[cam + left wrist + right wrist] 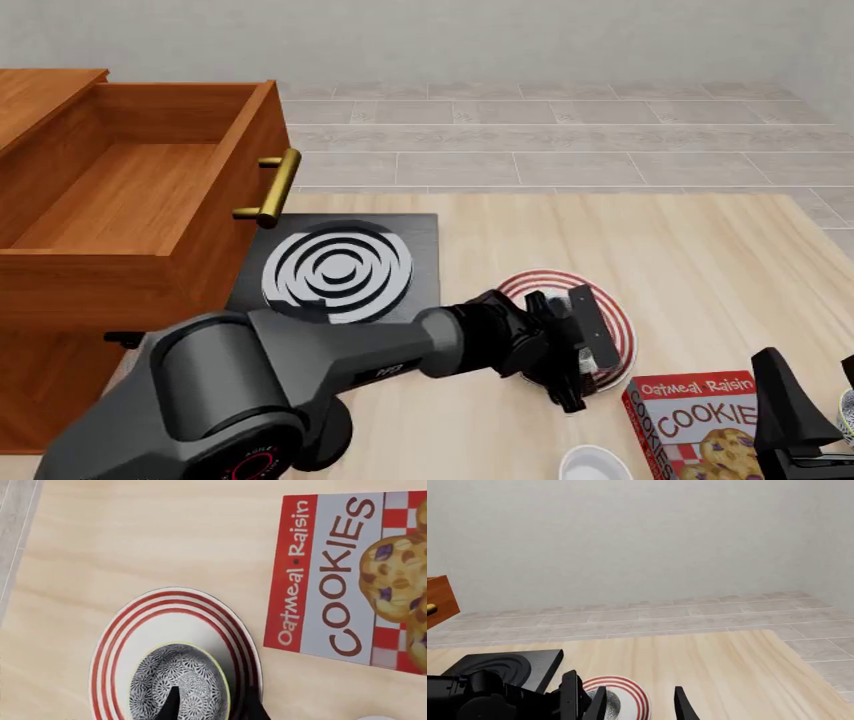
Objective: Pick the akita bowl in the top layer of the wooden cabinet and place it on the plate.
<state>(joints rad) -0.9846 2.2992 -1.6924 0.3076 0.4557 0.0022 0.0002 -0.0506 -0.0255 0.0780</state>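
The akita bowl [179,682] is being pinched at its rim by the left hand [210,706] over the plate [175,652], lower centre; the right hand [639,702] is being held spread.

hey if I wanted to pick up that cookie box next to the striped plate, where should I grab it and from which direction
The Oatmeal Raisin cookies box lies flat on the table, printed face up, so there is no tall side to pinch. Probably best to come straight down and close the end effector across its narrower width, on the two long edges. The red-ringed plate sits close to the box's title end, so stay nearer the middle.
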